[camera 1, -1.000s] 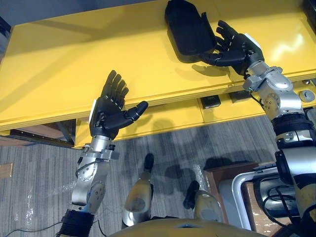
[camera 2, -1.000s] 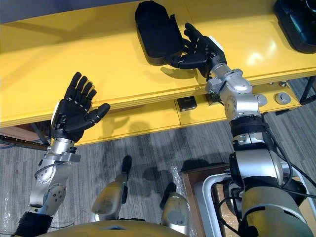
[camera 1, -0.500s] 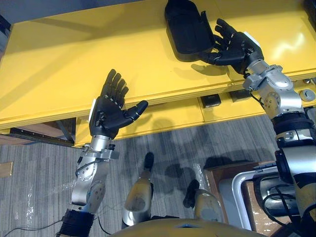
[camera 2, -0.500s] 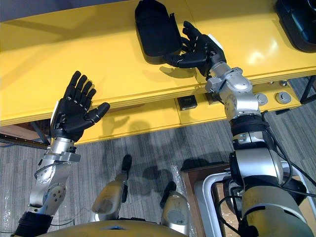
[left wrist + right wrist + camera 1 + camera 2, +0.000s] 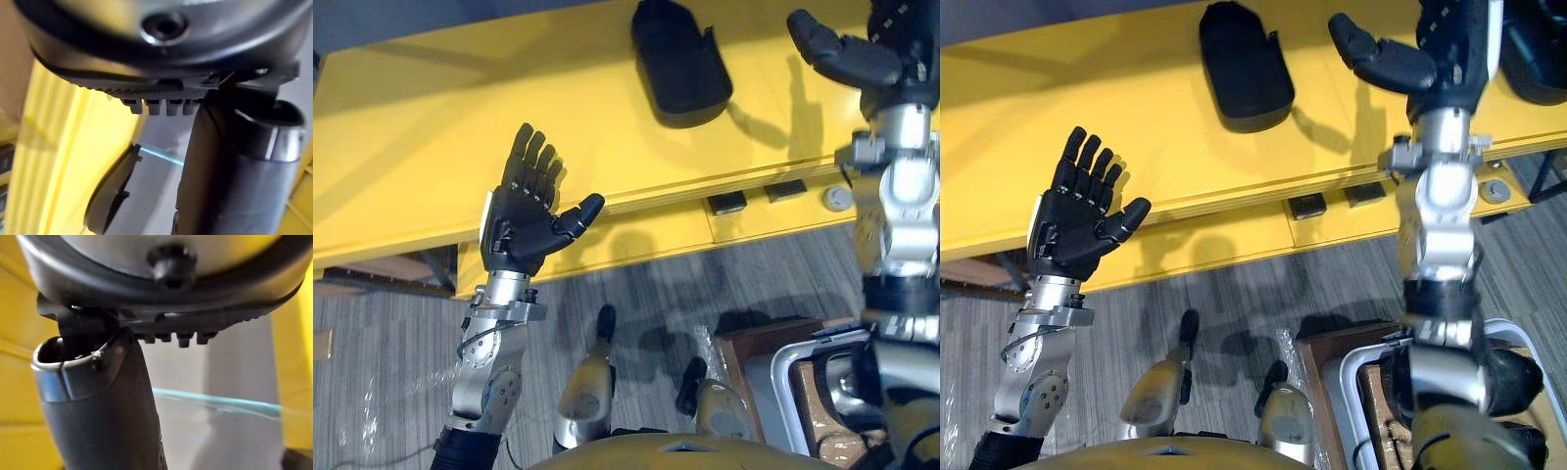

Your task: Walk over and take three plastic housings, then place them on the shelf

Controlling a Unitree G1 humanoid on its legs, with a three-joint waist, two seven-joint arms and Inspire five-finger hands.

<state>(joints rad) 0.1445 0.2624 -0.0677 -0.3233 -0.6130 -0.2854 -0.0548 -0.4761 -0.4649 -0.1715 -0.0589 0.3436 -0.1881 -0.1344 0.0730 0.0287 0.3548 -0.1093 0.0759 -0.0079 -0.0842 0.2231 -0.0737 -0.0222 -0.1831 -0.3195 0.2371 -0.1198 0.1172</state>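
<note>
The right hand (image 5: 886, 59) has lifted off and swung to the robot's right. Half a second ago its fingers lay against the near right side of the plastic housing (image 5: 680, 64); now it hangs above the front edge of the yellow shelf (image 5: 431, 127), well apart from the housing. The housing itself sits about where it was.

The shelf spans the head views from side to side, with its front lip nearest the robot. The right arm rises steeply in front of it. The right hand is spread and holds nothing: its thumb juts toward the housing, and its fingers run straight up past the top edge. The left hand (image 5: 519, 220) is held upright in front of the shelf's lip, palm turned inward and fingers straight, also empty.

The housing lies flat on the shelf top, away from the front edge, touched by neither hand. Its long axis runs away from the robot, its far end leaning slightly toward the robot's left. It lies to the left of the right hand and beyond and to the right of the left hand (the right hand is the nearer of the two). It looks already placed, so the next move probably takes the hands away from it.

A second dark shape (image 5: 1540, 59) shows at the shelf's right end, partly behind the right hand. It may be another housing, though I cannot tell. Under the lip sit two small dark tabs (image 5: 726, 203) and a round knob (image 5: 838, 198).
</note>
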